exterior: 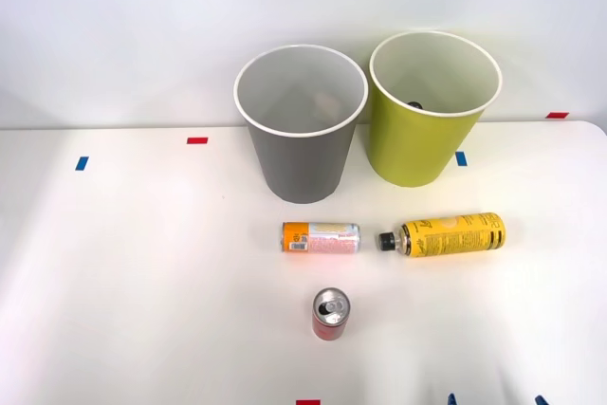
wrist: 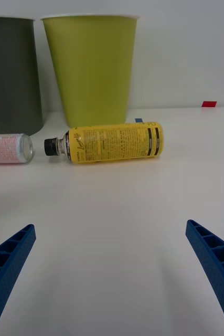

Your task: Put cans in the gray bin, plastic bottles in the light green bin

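White table [exterior: 142, 263] bears sideways bottle [exterior: 451, 234], cap toward can [exterior: 321, 237]; tool [wrist: 112, 273] spread apart.

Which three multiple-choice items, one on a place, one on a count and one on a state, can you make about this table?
1. Where does the yellow bottle lie?
A. in front of the light green bin
B. inside the gray bin
C. on top of the red can

2. How many cans are on the table?
A. one
B. two
C. four

3. How is the right end effector?
A. shut on the bottle
B. shut on nothing
C. open

Answers: 1 A, the bottle lies on its side before that bin. 2 B, the orange-ended can lies flat and the red can stands. 3 C, the blue fingers sit wide apart, holding nothing.
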{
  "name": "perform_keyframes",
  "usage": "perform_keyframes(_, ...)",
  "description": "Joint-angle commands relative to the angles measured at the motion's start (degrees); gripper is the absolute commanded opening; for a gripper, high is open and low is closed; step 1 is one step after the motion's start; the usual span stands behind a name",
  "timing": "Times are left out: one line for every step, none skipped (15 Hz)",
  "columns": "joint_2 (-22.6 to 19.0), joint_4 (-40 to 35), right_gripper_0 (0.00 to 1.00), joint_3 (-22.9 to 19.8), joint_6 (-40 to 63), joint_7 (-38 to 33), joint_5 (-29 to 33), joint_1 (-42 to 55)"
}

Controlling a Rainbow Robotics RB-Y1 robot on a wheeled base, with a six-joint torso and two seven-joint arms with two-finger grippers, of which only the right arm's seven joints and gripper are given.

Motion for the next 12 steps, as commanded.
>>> perform_keyframes(0.0,0.4,1.0,-0.3,0.4,0.3,-0.1,-2.5)
perform_keyframes(-0.5,0.2,1.0,-0.5,0.9,0.1,-0.4,-3.3)
perform_keyframes(-1.4,-1.3,1.0,-0.8,3.3,-0.1,-0.8,-3.9)
perform_keyframes(-2.6,-5.0,0.99,-1.6,8.7,-0.1,-1.3,-4.1)
perform_keyframes(-3.6,-8.6,0.99,-2.2,13.9,-0.1,-1.6,-4.2)
perform_keyframes(-4.5,-12.5,0.99,-2.9,19.5,-0.3,-1.9,-4.2)
perform_keyframes(-5.7,-17.8,0.99,-3.9,27.9,-0.4,-2.2,-4.6)
perform_keyframes(-6.8,-22.1,0.99,-4.5,34.8,-0.5,-2.4,-5.0)
perform_keyframes(-8.1,-26.3,0.99,-5.1,41.5,-0.9,-2.6,-5.5)
perform_keyframes(-10.4,-31.4,0.99,-6.0,49.9,-1.4,-3.1,-6.4)
perform_keyframes(-12.5,-35.1,0.99,-6.6,56.6,-1.8,-3.2,-7.7)
perform_keyframes(-14.6,-37.4,0.98,-6.9,61.6,-2.1,-3.3,-9.3)
